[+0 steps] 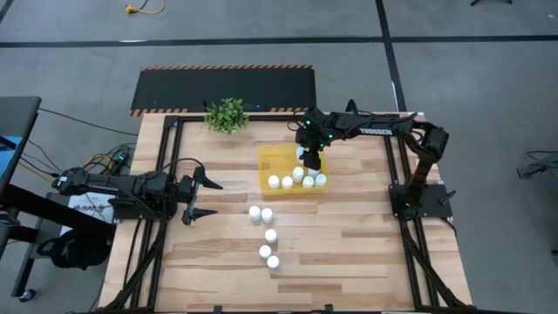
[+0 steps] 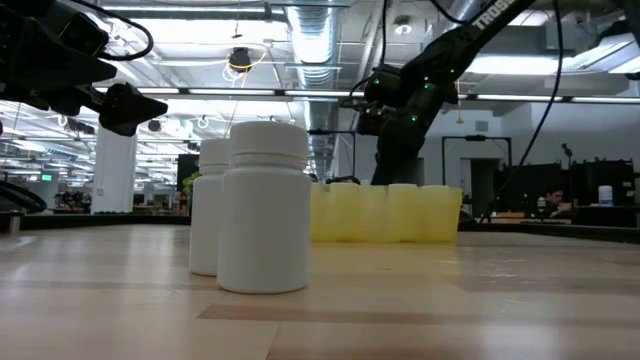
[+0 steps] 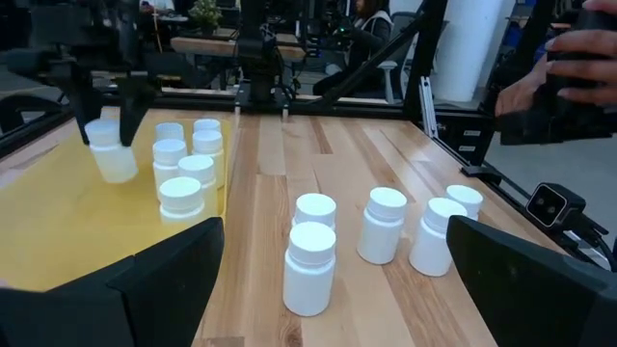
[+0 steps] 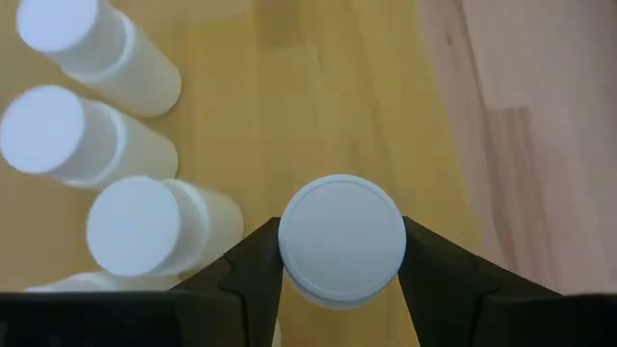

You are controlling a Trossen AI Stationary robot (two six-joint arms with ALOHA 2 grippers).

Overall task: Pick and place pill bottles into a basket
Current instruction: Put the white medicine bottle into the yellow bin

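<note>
The yellow basket [image 1: 270, 159] lies right of the table's middle, toward the far side, with several white pill bottles [image 1: 298, 178] standing along its near wall. My right gripper [image 1: 311, 158] reaches down over the basket's far part, shut on one more pill bottle [image 4: 342, 236]. Several other pill bottles [image 1: 267, 235] stand upright on the wood nearer the front. My left gripper [image 1: 209, 198] waits open and level at the table's left side, its fingers pointing toward these bottles and touching nothing. My right gripper pinches the bottle's top end at two opposite sides of its white cap [image 4: 287, 249], one dark finger [image 4: 241, 280] on each side. It comes from above, slanting down. The bottle [image 3: 111, 154] hangs below the fingers, slightly tilted, over the basket's floor.
A small green potted plant [image 1: 227, 114] stands at the table's far edge, left of the basket. A black mat with striped edges [image 1: 222, 87] lies beyond the table. Bare wood lies near the front and right. A person's hand [image 3: 569, 67] shows off the table.
</note>
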